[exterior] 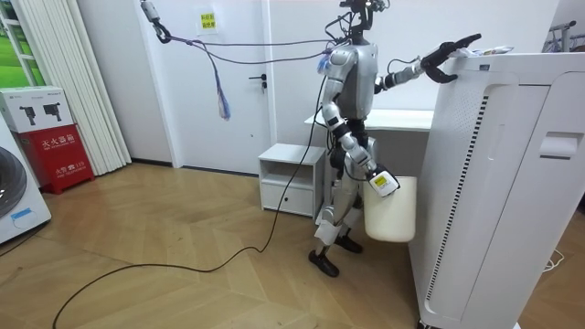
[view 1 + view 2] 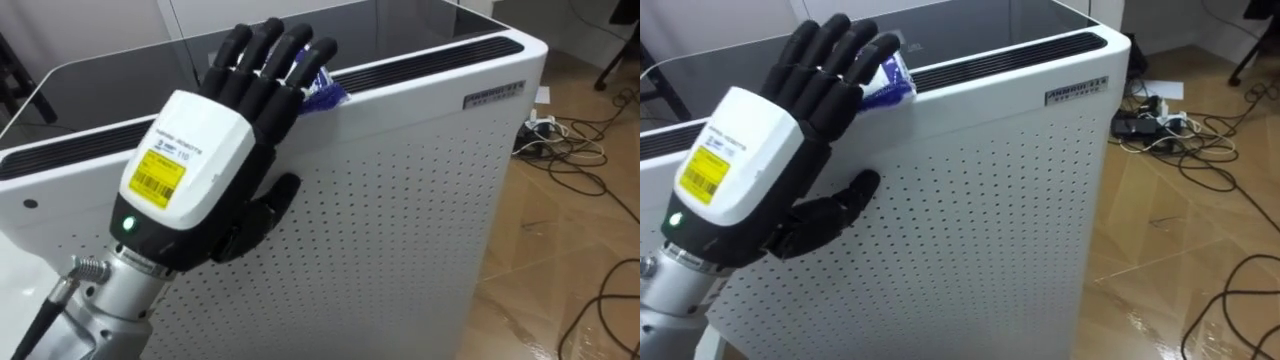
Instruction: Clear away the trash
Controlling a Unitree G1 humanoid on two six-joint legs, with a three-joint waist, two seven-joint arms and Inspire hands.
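Note:
A crumpled blue and white wrapper point(image 2: 324, 91) point(image 2: 886, 78) lies on the top edge of a tall white perforated appliance point(image 2: 420, 200) point(image 1: 494, 183). My left hand point(image 2: 190, 170) point(image 2: 730, 170) is raised against that edge. It is open: the straight fingers reach over the slot right at the wrapper and partly cover it, and the thumb spreads over the side panel. In the room view I stand beside the appliance with the left hand point(image 1: 448, 50) stretched to its top. My right hand point(image 1: 380, 183) hangs at hip height and holds a white bin point(image 1: 391, 215) by its rim, off the floor.
The appliance has a dark glossy top point(image 2: 130, 70). Cables and a power strip point(image 2: 560, 135) lie on the wooden floor to its right. Behind me stand a white table point(image 1: 402, 119) and a small white cabinet point(image 1: 288, 178).

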